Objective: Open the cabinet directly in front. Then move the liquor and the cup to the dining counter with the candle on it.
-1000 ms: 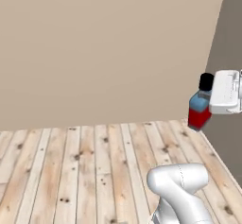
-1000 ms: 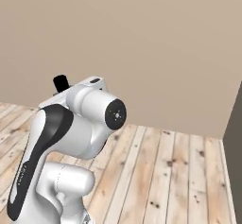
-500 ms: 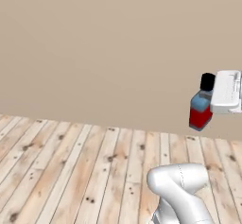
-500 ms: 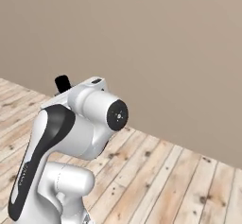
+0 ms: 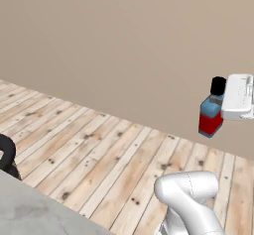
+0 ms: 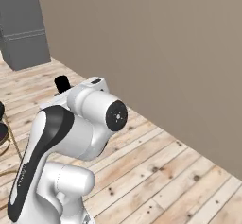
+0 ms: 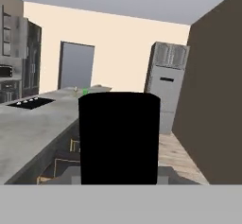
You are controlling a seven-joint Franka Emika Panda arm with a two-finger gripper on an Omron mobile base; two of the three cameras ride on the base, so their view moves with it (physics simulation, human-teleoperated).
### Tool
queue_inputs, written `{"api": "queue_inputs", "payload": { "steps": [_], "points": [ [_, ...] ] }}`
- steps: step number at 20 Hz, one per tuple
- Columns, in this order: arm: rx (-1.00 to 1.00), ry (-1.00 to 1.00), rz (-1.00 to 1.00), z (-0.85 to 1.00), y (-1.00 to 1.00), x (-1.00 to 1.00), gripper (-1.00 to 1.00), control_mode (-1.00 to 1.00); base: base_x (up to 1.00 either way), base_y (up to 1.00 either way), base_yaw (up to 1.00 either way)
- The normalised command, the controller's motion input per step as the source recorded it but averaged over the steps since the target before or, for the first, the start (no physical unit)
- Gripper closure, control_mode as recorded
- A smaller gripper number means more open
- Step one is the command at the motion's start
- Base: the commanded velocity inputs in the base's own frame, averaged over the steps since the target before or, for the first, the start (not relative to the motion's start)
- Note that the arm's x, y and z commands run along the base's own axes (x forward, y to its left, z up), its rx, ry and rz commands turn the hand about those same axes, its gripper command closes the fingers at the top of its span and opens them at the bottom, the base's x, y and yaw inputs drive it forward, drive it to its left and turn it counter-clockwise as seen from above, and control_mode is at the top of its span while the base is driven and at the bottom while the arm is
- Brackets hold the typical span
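The pincer [image 5: 223, 111] was clamped on the liquor [image 5: 210, 116], carrying it upright in mid-air above the plank floor [image 5: 99, 154]; the squarish bottle was judged rigid, smooth, fragile and liquid-heavy, best gripped across its flat body, though here held at the neck.

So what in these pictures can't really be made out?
- The liquor in the left base view: its right side is hidden by the white tool holding it.
- In the hand view the bottle's black cap blocks the middle, hiding the tool's tips and part of the dining counter.
- The green cup on that counter: too small and half covered.
- The candle: too small to tell.
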Motion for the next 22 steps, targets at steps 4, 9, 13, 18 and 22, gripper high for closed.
{"api": "queue_inputs", "payload": {
  "steps": [4, 9, 13, 18, 22],
  "points": [
    [0.00, 0.00, 0.00, 0.00, 0.00, 0.00, 1.00, 1.00, 0.54, 0.29, 0.53],
    [0.00, 0.00, 0.00, 0.00, 0.00, 0.00, 1.00, 1.00, 0.80, 0.18, 0.41],
    [0.00, 0.00, 0.00, 0.00, 0.00, 0.00, 1.00, 1.00, 1.00, 0.00, 0.25],
    [0.00, 0.00, 0.00, 0.00, 0.00, 0.00, 1.00, 1.00, 1.00, -0.01, 0.12],
    [0.00, 0.00, 0.00, 0.00, 0.00, 0.00, 1.00, 1.00, 1.00, 0.00, 0.09]
  ]
}}
